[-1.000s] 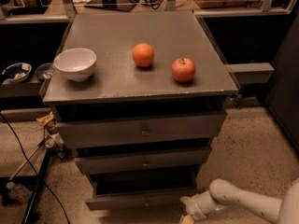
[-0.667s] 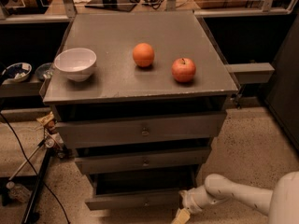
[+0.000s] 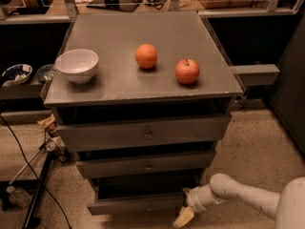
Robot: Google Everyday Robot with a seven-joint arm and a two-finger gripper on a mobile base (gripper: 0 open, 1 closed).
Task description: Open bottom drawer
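1. Grey metal cabinet [image 3: 119, 37] is standing on a speckled floor [image 3: 267, 142]. It is carrying a white round bowl [image 3: 77, 65] at the left of its top, a round orange fruit [image 3: 146, 56] near the middle and a red apple [image 3: 187, 71] to the right of that, all three apart from one another.
2. Three grey drawer fronts are running down its face: the tallest grey drawer front [image 3: 145, 133] at the top, the mid-sized grey drawer front [image 3: 145, 164] under it, and the bottom drawer [image 3: 128, 205], a thin, long grey strip, sitting lowest, close to the floor.
3. A dark gap is showing above the bottom drawer's front.
4. The pale yellowish gripper [image 3: 184, 217] is hanging low at the right end of the bottom drawer's front, spread open; whether it is touching the strip cannot be told.
5. A white, rounded robot arm [image 3: 238, 194] is reaching in from the lower right corner, ending at the gripper.
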